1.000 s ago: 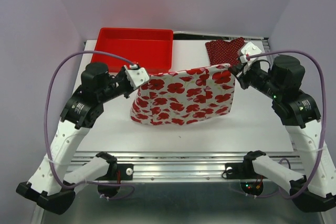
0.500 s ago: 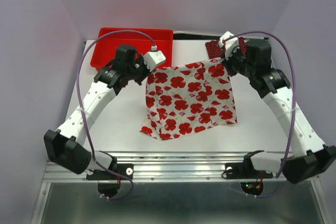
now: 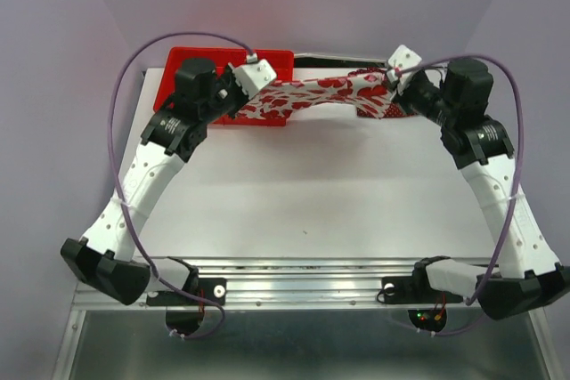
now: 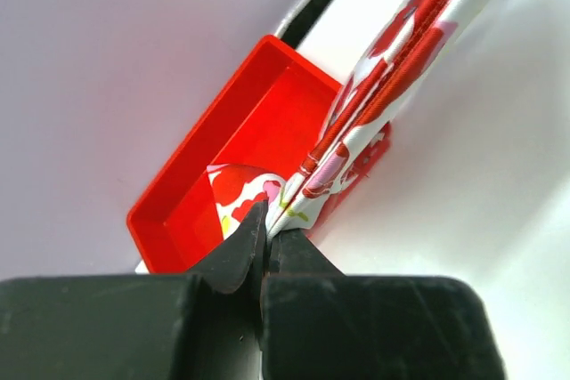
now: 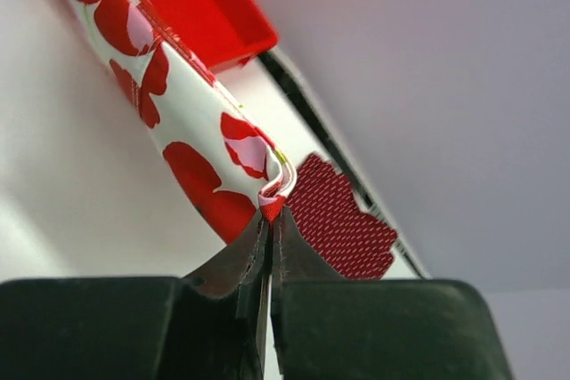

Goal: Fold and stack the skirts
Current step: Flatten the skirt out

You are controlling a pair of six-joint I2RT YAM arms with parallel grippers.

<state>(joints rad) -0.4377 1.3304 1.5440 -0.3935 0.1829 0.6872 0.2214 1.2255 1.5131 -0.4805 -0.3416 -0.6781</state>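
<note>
Skirt with red flowers [image 3: 303, 95] stretches sideways, taut between left fingers [image 4: 236, 260] and right fingers [image 5: 227, 264], both clenched on its corners.

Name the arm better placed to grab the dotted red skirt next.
Right, probably: the right gripper hangs beside the dark red polka-dot cloth skirt; the left gripper is by the red plastic tray. Both hold the white flowered cloth skirt.

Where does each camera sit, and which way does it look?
Top external: high behind the robot, looking down at the table; left arm and right arm show.
Left wrist: looking past the left gripper at the flowered skirt and red tray.
Right wrist: looking past the right gripper at the dotted skirt.
Both wrist views share the flowered skirt and red tray.
</note>
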